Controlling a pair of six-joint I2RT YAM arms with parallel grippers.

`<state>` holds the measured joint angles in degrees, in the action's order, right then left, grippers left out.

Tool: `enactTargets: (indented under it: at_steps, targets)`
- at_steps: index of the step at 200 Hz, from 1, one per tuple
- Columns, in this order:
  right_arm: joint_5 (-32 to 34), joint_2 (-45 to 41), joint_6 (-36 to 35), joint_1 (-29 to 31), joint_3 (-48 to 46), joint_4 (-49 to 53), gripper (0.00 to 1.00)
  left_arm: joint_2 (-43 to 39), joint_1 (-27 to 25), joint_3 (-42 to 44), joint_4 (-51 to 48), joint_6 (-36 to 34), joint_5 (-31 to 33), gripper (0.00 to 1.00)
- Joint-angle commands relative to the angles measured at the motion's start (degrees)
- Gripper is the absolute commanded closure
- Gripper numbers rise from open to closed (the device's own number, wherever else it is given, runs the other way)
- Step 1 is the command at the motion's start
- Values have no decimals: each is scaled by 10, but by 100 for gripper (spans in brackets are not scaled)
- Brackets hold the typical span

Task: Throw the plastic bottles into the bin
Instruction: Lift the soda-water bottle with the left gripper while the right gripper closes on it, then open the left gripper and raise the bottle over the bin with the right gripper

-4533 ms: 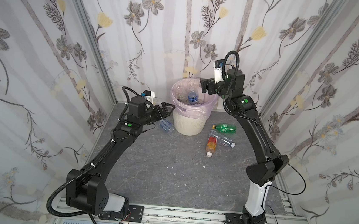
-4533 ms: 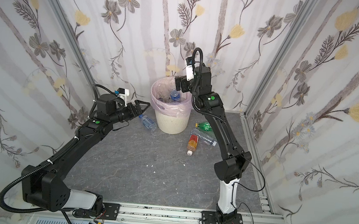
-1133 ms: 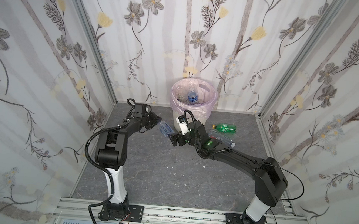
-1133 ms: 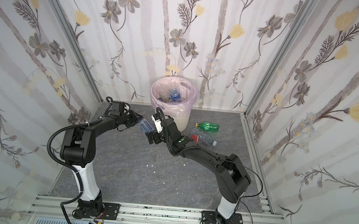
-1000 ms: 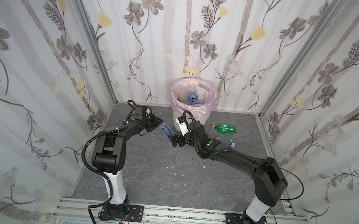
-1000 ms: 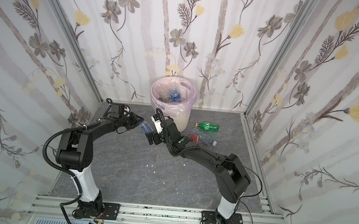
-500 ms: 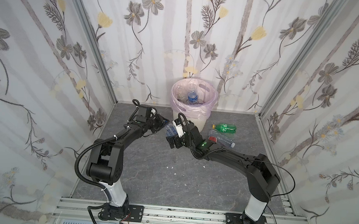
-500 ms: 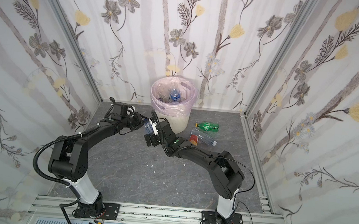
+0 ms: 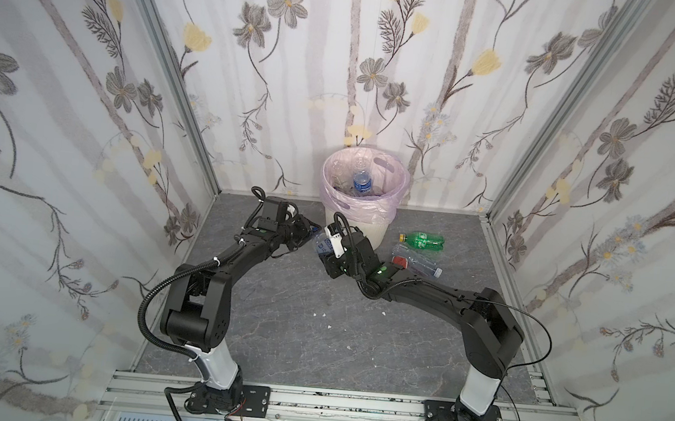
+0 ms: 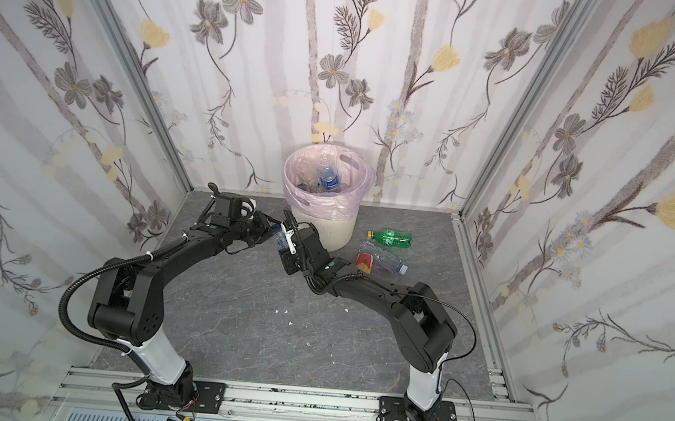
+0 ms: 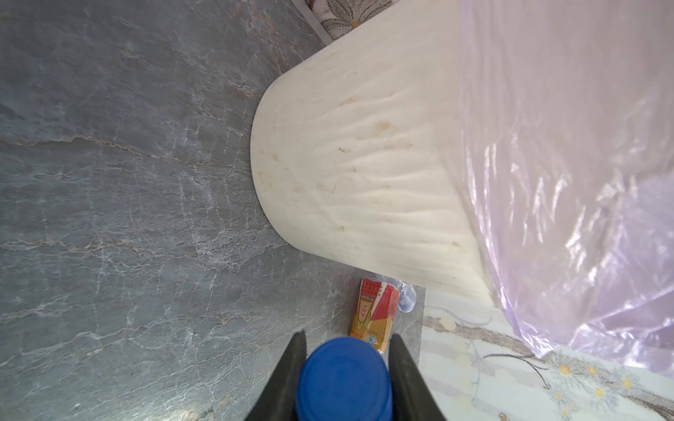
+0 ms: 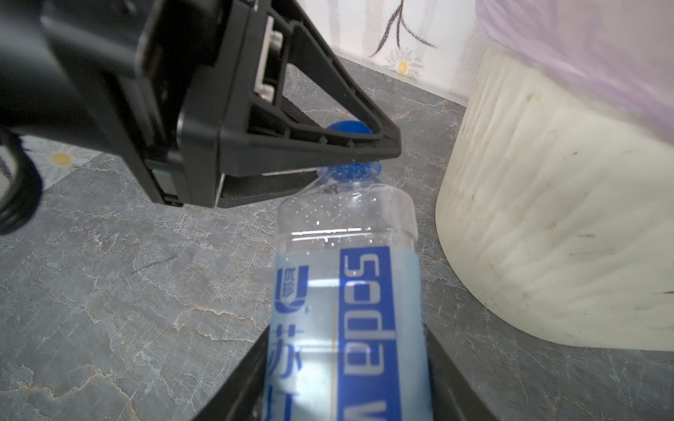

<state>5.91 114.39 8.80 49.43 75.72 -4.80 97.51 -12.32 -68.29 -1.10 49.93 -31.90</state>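
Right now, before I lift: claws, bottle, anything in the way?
Left claw shut on blue cap of soda bottle. Right claw closed on its body, beside bin. Only left claw's hold blocks the lift. Green bottle, clear bottle, red-labelled bottle loose on floor.

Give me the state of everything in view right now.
Clear plastic soda bottle with blue label: held by both claws.
Left claw: shut on its blue cap.
Right claw: shut on its labelled body.
Round cream ribbed plastic bin with pink bag: upright, bottles inside.
Green plastic bottle: lying on the floor.
Clear white-capped plastic bottle: lying beside it.
Orange bottle with red label: lying, partly hidden.
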Motion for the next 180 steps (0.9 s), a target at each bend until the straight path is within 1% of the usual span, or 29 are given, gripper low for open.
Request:
enactTargets:
  at_steps: [1, 22, 37, 51, 71, 101, 115, 120, 152, 180]
  targets:
    - [1, -3, 10, 0, 3, -12, 55, -8, -2, -7, 8, 10, -16, 74]
    - [-3, -8, 11, 0, 4, -9, 56, -13, -2, -12, 8, 10, -17, 63]
    - [-5, -13, 12, -1, 6, -5, 57, -19, -1, -16, 8, 11, -18, 49]
    - [-5, -22, 10, -1, 10, 4, 57, -26, 2, -22, 7, 14, -19, 39]
    - [8, -40, 1, -2, 14, 19, 57, -46, 8, -32, 4, 15, -17, 20]
    - [23, -75, -22, -16, 33, 49, 57, -80, 16, -53, 1, 13, -10, 1]
    - [26, -91, -31, -19, 49, 64, 57, -93, 17, -63, 1, 10, -9, 0]
    - [28, -96, -34, -40, 57, 70, 58, -96, 17, -75, 1, 8, -9, 0]
    - [36, -110, -38, -83, 132, 117, 58, -116, 12, -92, 1, -3, -3, 0]
    - [67, -110, -39, -118, 210, 140, 58, -123, 8, -93, 1, -10, 2, 0]
